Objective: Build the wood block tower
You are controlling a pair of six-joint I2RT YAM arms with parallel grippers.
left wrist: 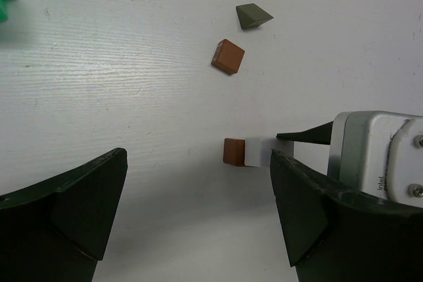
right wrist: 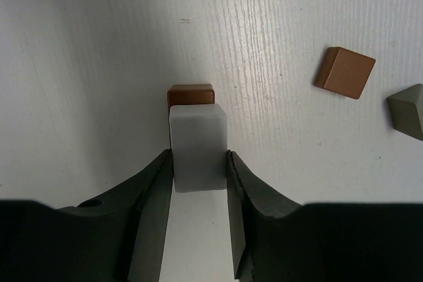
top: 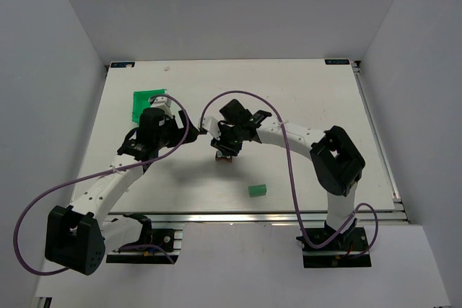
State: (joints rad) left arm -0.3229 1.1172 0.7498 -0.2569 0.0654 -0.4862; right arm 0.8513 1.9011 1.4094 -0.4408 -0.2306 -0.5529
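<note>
Right claw (right wrist: 199,160) grips whitish block (right wrist: 197,138) by its flat sides over brown base (right wrist: 190,92). Likely light, stiff, slick; tips easily. Left claw (left wrist: 198,166) wide, empty.

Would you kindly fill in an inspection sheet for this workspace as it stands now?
Surface: white tabletop, no spills seen.
Job's things: whitish wooden cube touching a brown wooden cube; a second brown wooden cube and a grey-green wooden wedge lie loose nearby; a green rectangular block sits near the front edge.
Clutter: green plastic bin at the far left.
Grippers: left arm's fingers wide open, empty; right arm's fingers shut on the whitish cube.
Cables: a purple cable loops along each arm, clear of the blocks.
Surroundings: plain pale enclosure walls; nothing else seen.
</note>
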